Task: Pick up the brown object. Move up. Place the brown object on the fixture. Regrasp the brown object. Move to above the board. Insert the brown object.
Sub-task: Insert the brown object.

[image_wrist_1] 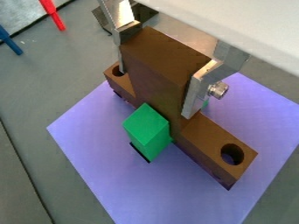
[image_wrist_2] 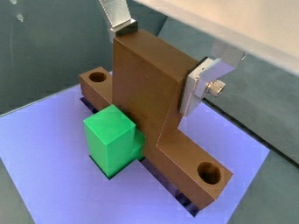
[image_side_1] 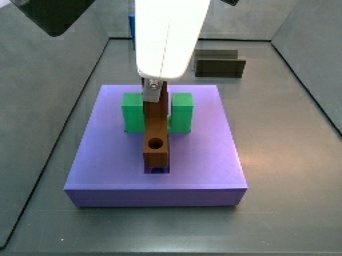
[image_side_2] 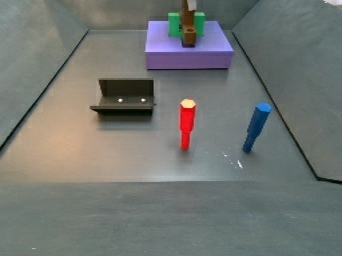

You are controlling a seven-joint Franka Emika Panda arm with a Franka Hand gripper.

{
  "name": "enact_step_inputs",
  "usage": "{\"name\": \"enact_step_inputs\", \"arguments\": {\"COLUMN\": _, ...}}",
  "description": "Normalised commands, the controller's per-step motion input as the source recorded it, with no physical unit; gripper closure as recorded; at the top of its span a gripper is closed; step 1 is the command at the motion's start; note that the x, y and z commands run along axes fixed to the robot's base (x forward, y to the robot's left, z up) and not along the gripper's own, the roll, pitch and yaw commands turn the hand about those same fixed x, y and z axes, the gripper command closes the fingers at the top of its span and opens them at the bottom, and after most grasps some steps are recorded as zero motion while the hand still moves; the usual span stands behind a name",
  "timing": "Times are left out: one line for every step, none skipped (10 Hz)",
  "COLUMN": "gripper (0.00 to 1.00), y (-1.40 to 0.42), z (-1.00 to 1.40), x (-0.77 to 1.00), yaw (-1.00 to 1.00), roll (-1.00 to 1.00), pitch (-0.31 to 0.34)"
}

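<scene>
In both wrist views the tool (image_wrist_1: pixel 158 57) is cut off by the picture's edge above its silver fingers (image_wrist_2: pixel 201 85), so its white body shows only in part. The brown object (image_wrist_2: pixel 152 96) hides most of the green block (image_wrist_2: pixel 114 140) behind it, and covers the slot of the board (image_wrist_1: pixel 105 166). In a side view the white arm hides the tool's top. In a side view the board (image_side_2: pixel 187 50) is far and small; the tool above it is too small to tell its grip.
</scene>
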Motion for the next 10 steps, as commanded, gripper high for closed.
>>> {"name": "enact_step_inputs", "arguments": {"gripper": 1.0, "y": -0.07, "z": -0.27, "x": 0.12, "yaw": 0.03, "roll": 0.0, "pitch": -0.01}}
{"name": "enact_step_inputs", "arguments": {"gripper": 1.0, "y": 0.0, "z": -0.35, "x": 0.06, "yaw": 0.0, "roll": 0.0, "pitch": -0.013}}
{"name": "enact_step_inputs", "arguments": {"gripper": 1.0, "y": 0.01, "z": -0.34, "x": 0.0, "yaw": 0.0, "roll": 0.0, "pitch": -0.029}}
{"name": "enact_step_inputs", "arguments": {"gripper": 1.0, "y": 0.01, "z": -0.34, "x": 0.0, "yaw": 0.0, "roll": 0.0, "pitch": -0.026}}
{"name": "enact_step_inputs", "arguments": {"gripper": 1.0, "y": 0.0, "z": -0.33, "x": 0.0, "yaw": 0.0, "roll": 0.0, "pitch": -0.031}}
{"name": "enact_step_inputs", "arguments": {"gripper": 1.0, "y": 0.0, "z": -0.44, "x": 0.0, "yaw": 0.0, "roll": 0.0, "pitch": -0.06}}
{"name": "enact_step_inputs", "arguments": {"gripper": 1.0, "y": 0.0, "z": -0.7, "x": 0.0, "yaw": 0.0, "roll": 0.0, "pitch": -0.14}}
{"name": "enact_step_inputs", "arguments": {"gripper": 1.0, "y": 0.0, "z": -0.4, "x": 0.0, "yaw": 0.0, "roll": 0.0, "pitch": 0.0}}
{"name": "enact_step_inputs", "arguments": {"gripper": 1.0, "y": 0.0, "z": 0.0, "x": 0.0, "yaw": 0.0, "roll": 0.0, "pitch": 0.016}}
{"name": "enact_step_inputs", "arguments": {"gripper": 1.0, "y": 0.0, "z": 0.0, "x": 0.0, "yaw": 0.0, "roll": 0.0, "pitch": 0.0}}
